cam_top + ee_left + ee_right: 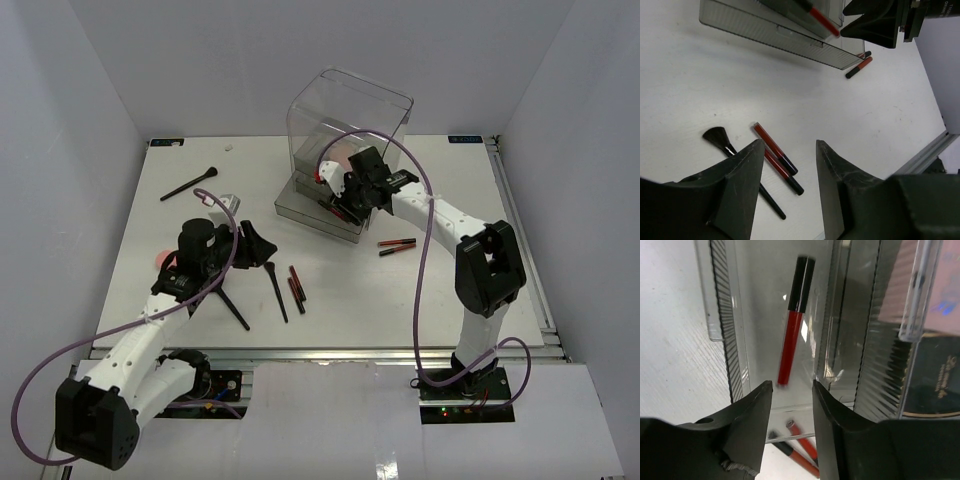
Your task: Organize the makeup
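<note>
Two sticks [771, 143] lie side by side toward the table's [450, 300] near edge, a brush [720, 137] just beside them. Over them hangs the left gripper [789, 150], jaws apart and empty. Closing there could pinch both sticks or roll one away. The right gripper [791, 390], jaws likewise apart and empty, hangs over the drawer [722, 315], where one stick [792, 320] lies. A careless lift could snag the drawer wall. Each stick is thin and glossy, red with a black cap.

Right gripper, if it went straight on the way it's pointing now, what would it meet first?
Most likely the red-and-black stick lying in the clear drawer, just ahead of the right gripper and its parted fingertips, though depth is hard to judge.
</note>
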Tool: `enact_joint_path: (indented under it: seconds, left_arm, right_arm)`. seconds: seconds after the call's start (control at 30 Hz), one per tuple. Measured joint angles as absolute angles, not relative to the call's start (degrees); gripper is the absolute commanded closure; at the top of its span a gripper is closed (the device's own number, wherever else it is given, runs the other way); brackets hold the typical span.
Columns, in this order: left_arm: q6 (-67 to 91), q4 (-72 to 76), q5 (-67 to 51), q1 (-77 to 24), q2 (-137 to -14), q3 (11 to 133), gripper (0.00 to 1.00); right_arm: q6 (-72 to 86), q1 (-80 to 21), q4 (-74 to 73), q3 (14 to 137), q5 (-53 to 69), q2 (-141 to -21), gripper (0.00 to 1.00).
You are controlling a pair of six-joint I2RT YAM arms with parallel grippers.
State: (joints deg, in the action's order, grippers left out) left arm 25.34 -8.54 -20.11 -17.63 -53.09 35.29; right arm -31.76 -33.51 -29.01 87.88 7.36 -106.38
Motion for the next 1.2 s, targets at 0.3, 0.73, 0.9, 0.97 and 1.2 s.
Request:
enact_joint_path:
  seconds: [0.3, 0.73, 0.9, 0.97, 1.2]
  left_arm:
    - [34.0, -11.7, -23.3, -19.3, -60.3, 35.3, 0.45]
    - [49.7, -25.1, -1.5, -35.7, -78.8, 44.8, 0.48]
    - [53.3, -28.8, 4.5, -38.7, -85.3, 49.1, 0.52]
    - [54.1, -29.9, 5.8, -39.4, -87.1, 50.3, 0.55]
    - [56.4, -32.5, 9.5, -40.6, -90.8, 52.8, 0.58]
  right_arm:
    - [-30.2, -33.4, -30.1, 85.9, 10.5, -99.6, 0.36]
    - [-32.5, -25.6, -27.2, 56.3, 37.7, -64.8, 0.34]
    - [-32.2, -22.1, -26.4, 54.5, 40.7, -62.9, 0.34]
    - [-32.1, -22.0, -26.0, 54.5, 41.5, -61.7, 0.34]
    - [-32.0, -21.7, -25.0, 54.4, 42.6, -60.6, 0.34]
